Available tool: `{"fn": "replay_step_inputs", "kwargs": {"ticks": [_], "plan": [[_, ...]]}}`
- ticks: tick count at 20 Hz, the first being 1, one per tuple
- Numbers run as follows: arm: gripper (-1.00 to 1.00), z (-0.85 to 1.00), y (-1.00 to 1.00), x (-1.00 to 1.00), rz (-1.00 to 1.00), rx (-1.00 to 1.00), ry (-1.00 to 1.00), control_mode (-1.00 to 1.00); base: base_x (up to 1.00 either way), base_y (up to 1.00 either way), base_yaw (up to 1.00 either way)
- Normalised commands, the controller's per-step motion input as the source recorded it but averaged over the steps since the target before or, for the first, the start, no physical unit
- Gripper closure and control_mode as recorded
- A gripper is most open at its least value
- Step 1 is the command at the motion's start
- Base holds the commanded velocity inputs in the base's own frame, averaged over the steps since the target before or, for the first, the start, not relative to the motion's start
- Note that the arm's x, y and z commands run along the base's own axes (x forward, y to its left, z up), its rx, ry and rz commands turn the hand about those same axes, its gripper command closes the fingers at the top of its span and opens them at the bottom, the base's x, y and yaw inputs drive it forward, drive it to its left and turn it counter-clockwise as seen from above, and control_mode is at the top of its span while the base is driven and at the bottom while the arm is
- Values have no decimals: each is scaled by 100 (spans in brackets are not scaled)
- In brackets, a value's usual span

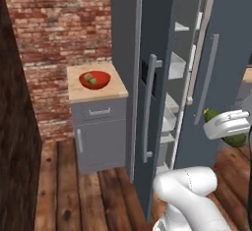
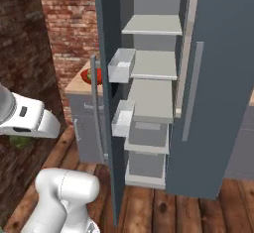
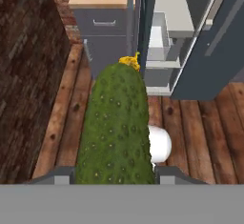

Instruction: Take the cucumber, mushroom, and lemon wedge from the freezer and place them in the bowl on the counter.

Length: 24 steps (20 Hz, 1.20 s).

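Hand view, from left to right: a dark brick wall [image 3: 26,75] stands at the left, then the cucumber [image 3: 116,127], bumpy and dark green with a yellow tip, sits clamped in the closed gripper [image 3: 114,173] above the wooden floor [image 3: 190,127], and the open freezer [image 3: 167,32] shows pale shelves at the right. Left base view shows the counter [image 1: 115,91] left of the freezer, bearing the red bowl [image 1: 94,79] with two small food pieces inside.
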Motion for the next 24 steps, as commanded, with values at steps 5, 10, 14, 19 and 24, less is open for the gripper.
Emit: {"fn": "replay_step_inputs", "kwargs": {"ticks": [5, 10, 14, 19, 24], "plan": [[100, 0, 0, 0, 0, 0, 0, 100, -2, 100, -2], [100, 0, 0, 0, 0, 0, 0, 100, 70, 57, 0], [100, 0, 0, 0, 0, 0, 0, 100, 66, 38, -2], [100, 0, 0, 0, 0, 0, 0, 100, 73, 28, -2], [100, 0, 0, 0, 0, 0, 0, 100, 58, 1, -12]]}}
